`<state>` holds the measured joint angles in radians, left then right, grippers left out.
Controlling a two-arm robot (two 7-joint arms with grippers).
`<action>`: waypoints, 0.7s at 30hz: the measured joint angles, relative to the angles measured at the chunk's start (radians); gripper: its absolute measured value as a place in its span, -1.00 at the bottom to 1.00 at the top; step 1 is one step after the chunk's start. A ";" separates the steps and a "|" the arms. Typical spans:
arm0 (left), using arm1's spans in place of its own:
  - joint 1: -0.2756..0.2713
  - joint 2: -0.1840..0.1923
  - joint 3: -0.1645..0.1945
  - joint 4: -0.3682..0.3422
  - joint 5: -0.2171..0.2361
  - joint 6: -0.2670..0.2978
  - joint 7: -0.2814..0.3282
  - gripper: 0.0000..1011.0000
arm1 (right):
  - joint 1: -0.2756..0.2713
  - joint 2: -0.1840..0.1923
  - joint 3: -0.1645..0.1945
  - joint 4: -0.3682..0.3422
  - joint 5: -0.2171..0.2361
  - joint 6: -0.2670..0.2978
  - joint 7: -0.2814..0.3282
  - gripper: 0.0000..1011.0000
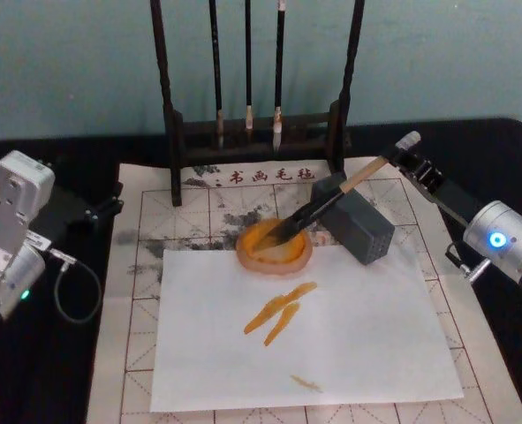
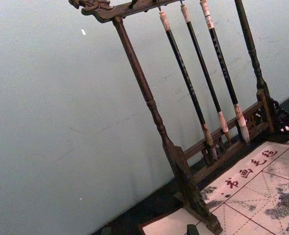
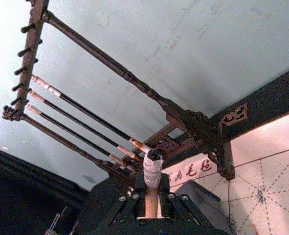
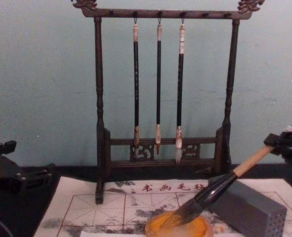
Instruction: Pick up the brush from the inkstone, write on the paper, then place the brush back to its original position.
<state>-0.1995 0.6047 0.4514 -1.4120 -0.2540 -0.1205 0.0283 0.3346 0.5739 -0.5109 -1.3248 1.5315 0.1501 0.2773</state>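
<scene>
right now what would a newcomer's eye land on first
The right gripper holds the brush aslant, its tuft in the orange dish mid-table. Orange strokes mark the white sheet nearer the robot, and three thin brushes hang on the rack behind. The left arm sits parked at left.

The silver-grey, boxy-segmented left arm (image 1: 13,221) is showing flat panels with rounded corners, and a tiny green lamp (image 1: 24,294) is glowing low on its casing. A thin grey looped cable (image 1: 66,287) is curling out from its side. The matte-black left gripper (image 1: 102,210) is showing angular, bracket-like parts. The right arm's silver cylindrical wrist (image 1: 512,231) is shining a blue ring light (image 1: 496,239). The black right gripper (image 3: 150,203) is showing round screw heads (image 3: 119,199) on its frame.
</scene>
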 joint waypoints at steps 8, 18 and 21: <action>0.000 0.000 0.000 0.000 0.000 0.000 0.000 0.98 | 0.011 -0.022 -0.006 0.019 -0.027 -0.010 -0.015 -0.64; 0.000 0.000 0.000 0.000 0.000 0.000 0.000 0.98 | 0.013 -0.038 -0.003 0.035 -0.048 -0.011 -0.023 -0.64; 0.000 0.000 0.000 0.000 0.000 0.000 0.000 0.98 | 0.013 -0.042 0.000 0.039 -0.054 -0.010 -0.024 -0.64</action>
<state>-0.1995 0.6047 0.4514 -1.4120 -0.2539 -0.1205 0.0283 0.3475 0.5323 -0.5105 -1.2860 1.4771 0.1402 0.2534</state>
